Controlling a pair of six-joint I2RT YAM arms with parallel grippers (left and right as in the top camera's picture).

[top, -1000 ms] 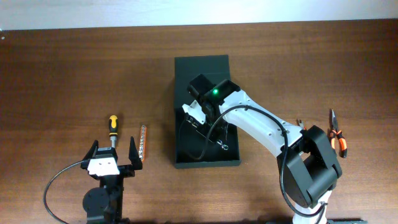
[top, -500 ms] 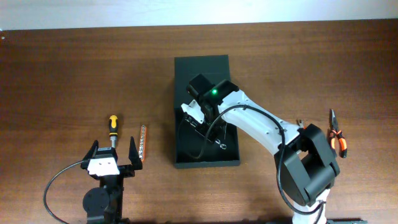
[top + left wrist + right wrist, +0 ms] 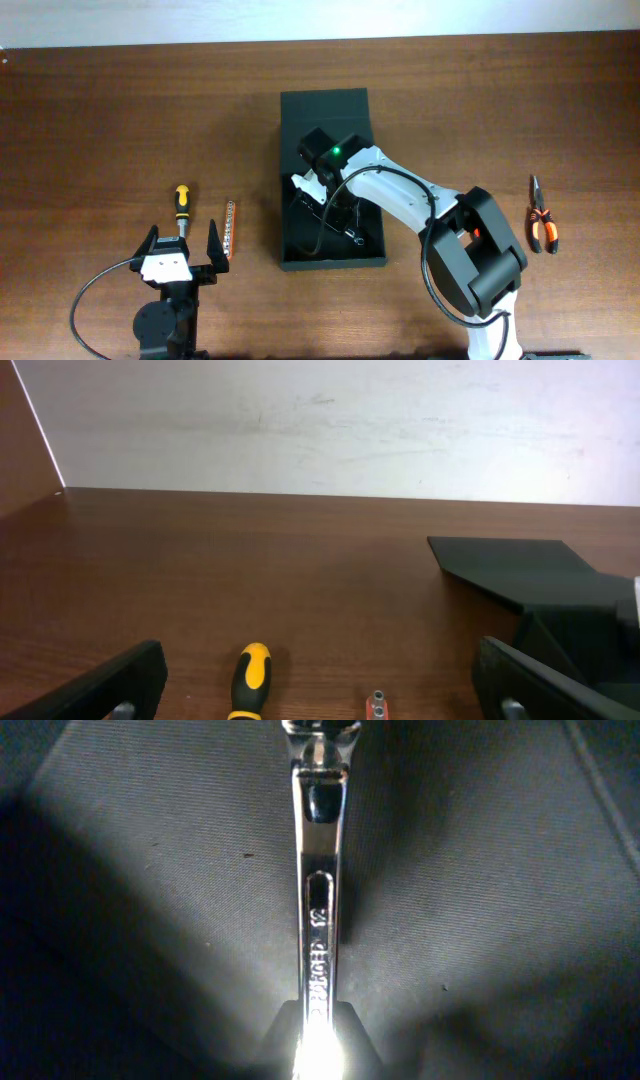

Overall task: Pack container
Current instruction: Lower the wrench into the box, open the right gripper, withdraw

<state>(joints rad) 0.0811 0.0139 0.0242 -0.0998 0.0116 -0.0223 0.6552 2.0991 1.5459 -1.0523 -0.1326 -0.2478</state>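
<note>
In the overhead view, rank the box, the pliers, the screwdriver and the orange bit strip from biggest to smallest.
1. box
2. pliers
3. screwdriver and bit strip: about equal in length, so I won't rank these two.

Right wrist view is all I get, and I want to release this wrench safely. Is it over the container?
Observer: Yes. Overhead, the right gripper and the wrench are inside the open container, whose lid flap is folded back on the far side.
Operator: What's waiting outside?
Observer: Orange-handled pliers lie on the table, to the right of the container.
Operator: And the other arm?
Observer: The left gripper stands open near the table's front, with a yellow-handled screwdriver just ahead of it.
</note>
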